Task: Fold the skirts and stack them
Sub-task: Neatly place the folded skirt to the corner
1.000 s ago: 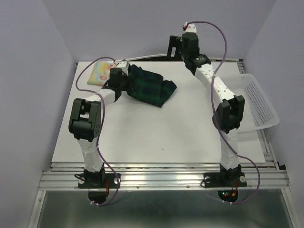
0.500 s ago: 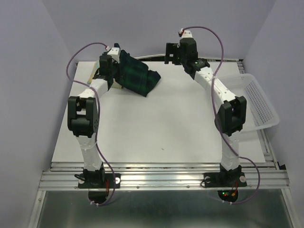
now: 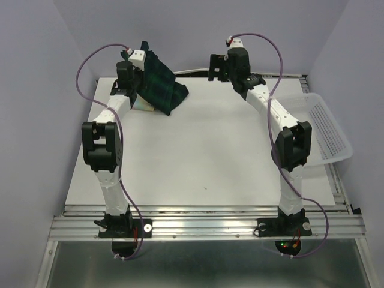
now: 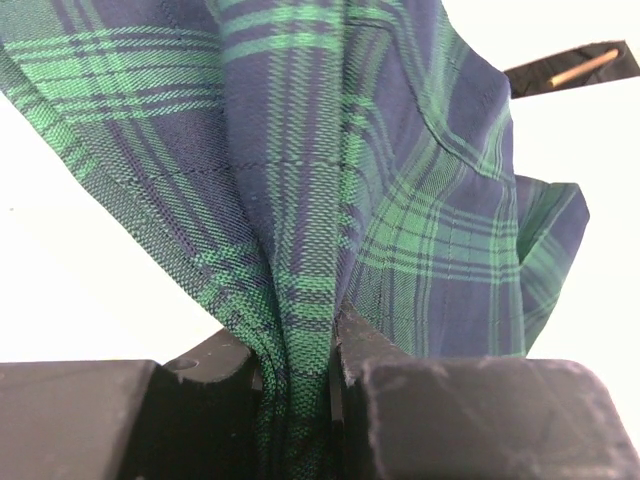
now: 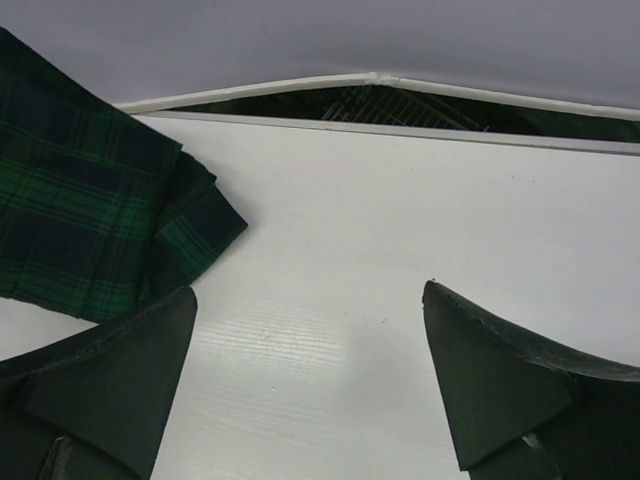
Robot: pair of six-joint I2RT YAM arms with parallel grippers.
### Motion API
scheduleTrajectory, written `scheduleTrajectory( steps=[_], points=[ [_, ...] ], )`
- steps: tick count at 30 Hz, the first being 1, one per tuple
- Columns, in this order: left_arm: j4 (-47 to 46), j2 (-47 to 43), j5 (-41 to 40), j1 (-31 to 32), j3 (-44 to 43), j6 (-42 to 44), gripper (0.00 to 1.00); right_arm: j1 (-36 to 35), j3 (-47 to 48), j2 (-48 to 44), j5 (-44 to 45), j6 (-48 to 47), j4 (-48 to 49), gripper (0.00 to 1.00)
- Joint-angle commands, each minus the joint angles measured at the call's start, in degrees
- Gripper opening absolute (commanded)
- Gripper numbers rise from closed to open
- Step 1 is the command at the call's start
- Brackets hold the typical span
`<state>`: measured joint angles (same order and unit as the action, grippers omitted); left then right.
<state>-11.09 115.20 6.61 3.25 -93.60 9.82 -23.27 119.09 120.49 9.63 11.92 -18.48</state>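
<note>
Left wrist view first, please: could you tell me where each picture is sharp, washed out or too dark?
Left wrist: the plaid skirt fills the frame, weave crisp; the table behind is blown out to plain white; the left gripper clamped on it is nearly black. Right wrist: the open right gripper is dark against an evenly bright table. Top external: soft even light, only faint shadows.
</note>
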Motion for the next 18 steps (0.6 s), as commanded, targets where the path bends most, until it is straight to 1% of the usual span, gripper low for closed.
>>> scheduleTrajectory(
  steps=[1,6,9,12,15,18],
  points=[
    [-8.0,-1.6,0.1,-1.0,-3.8,-0.2,0.00,0.2,-0.3,-0.4,-0.2,-0.5,2.2,1.00],
    [-7.8,-1.4,0.4,-2.7,-4.7,-3.5,0.00,0.2,-0.3,-0.3,-0.5,-0.4,2.2,1.00],
    [-9.6,-2.8,0.5,-5.3,-2.5,-4.1,0.00,0.2,-0.4,-0.2,-0.5,-0.5,2.2,1.00],
    [-11.1,-3.2,1.4,-6.6,-0.3,-4.2,0.00,0.2,-0.6,-0.2,-0.7,-0.5,2.2,1.00],
    [-8.8,-0.8,1.6,-7.5,-1.5,-4.8,0.00,0.2,-0.8,0.1,-1.3,-0.3,2.2,1.00],
    [-9.3,2.0,1.7,-8.3,-0.8,-6.1,0.00,0.2,-0.9,0.2,-1.5,-0.3,2.1,1.00]
  ],
)
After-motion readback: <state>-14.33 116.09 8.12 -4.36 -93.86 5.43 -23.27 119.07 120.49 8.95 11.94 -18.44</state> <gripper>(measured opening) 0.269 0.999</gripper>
